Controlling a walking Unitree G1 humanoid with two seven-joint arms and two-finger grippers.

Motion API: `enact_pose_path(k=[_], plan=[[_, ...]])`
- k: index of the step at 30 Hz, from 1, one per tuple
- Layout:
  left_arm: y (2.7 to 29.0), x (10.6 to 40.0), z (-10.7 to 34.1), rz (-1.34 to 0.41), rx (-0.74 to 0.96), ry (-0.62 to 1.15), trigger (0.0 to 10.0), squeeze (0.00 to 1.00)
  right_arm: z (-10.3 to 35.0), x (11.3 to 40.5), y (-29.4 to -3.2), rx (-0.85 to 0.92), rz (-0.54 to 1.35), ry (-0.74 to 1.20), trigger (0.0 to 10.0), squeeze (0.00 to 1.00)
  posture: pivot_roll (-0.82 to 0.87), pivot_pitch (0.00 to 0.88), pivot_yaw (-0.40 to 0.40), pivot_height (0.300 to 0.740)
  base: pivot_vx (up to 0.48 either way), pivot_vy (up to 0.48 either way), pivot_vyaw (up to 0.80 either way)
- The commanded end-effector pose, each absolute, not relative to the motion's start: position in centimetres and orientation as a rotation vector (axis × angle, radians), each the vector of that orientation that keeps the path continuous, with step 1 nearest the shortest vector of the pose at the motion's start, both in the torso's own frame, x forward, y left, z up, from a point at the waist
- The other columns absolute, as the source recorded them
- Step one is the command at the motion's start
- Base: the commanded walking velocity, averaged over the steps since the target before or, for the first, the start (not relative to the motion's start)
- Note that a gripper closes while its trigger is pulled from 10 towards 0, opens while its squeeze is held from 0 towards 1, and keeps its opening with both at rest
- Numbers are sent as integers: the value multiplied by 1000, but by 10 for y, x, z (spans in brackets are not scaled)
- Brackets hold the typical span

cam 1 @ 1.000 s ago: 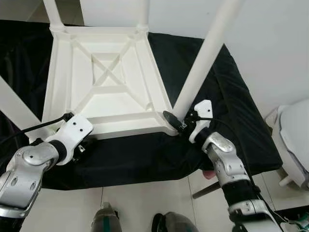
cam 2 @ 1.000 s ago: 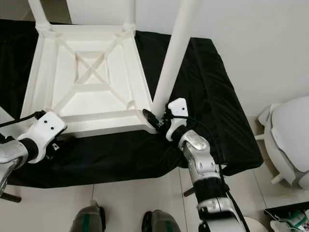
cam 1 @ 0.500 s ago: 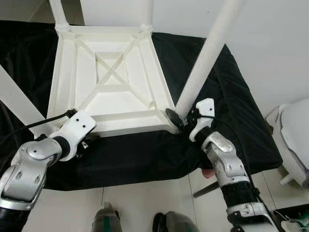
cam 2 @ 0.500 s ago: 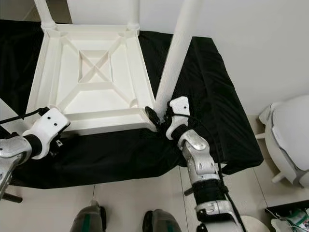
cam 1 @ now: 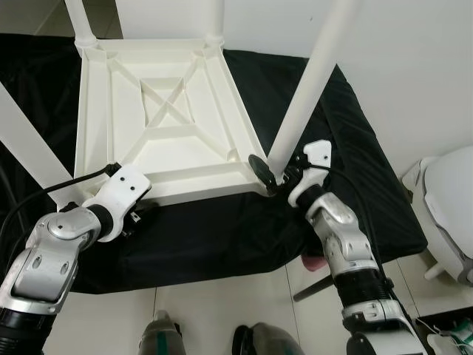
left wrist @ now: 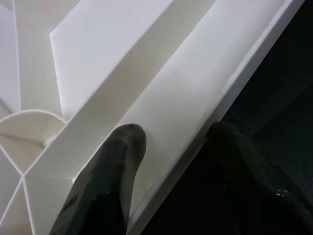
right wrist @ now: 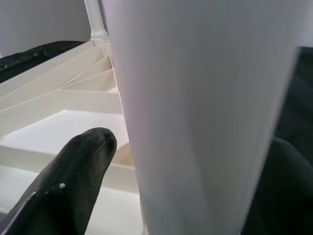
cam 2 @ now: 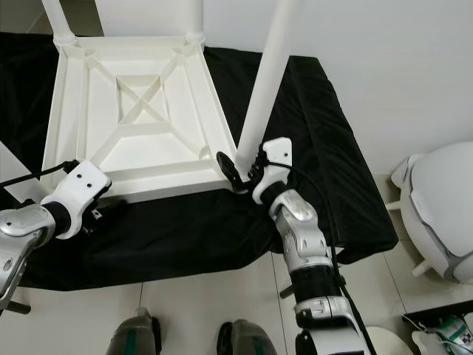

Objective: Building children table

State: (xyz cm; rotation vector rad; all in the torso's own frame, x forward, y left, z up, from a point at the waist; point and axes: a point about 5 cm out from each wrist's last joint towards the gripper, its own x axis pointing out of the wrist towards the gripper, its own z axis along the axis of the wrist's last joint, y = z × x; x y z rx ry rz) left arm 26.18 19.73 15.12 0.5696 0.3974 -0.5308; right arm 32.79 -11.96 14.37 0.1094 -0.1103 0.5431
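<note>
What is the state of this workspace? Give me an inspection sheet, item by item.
Surface: black cloth draped over a low platform, tiled floor below.
Job's things: white table lies upside down on the cloth, ribbed underside up, legs pointing up; near-right leg seated in its corner.
Clutter: nothing seen on the cloth.
Grippers: left gripper straddles the table's near rim, one finger on each side; right gripper has its fingers either side of the near-right leg's base.
Cables: black cable runs to the left wrist, another loops at the right wrist.
Surroundings: white wall behind; white rounded object on the floor at right.
</note>
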Motion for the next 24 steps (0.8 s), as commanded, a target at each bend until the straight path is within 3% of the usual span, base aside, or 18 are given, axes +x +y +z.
enact_pose_path(k=[1,2,16,24], plan=[[200,268,157,-452,592,354,10000,0,141,330,-127,93,523,-103,9686,0,22,40,-93,740,0,0,0],[200,268,157,-453,594,351,10000,0,142,332,-128,91,516,-106,0,0,23,39,-94,740,0,0,0],[202,273,156,-451,596,353,10000,0,150,304,-134,92,510,-154,0,0,4,45,-91,740,0,0,0],[200,276,158,-459,598,346,10000,0,150,305,-135,84,481,-161,78,0,-13,46,-76,740,0,0,0]])
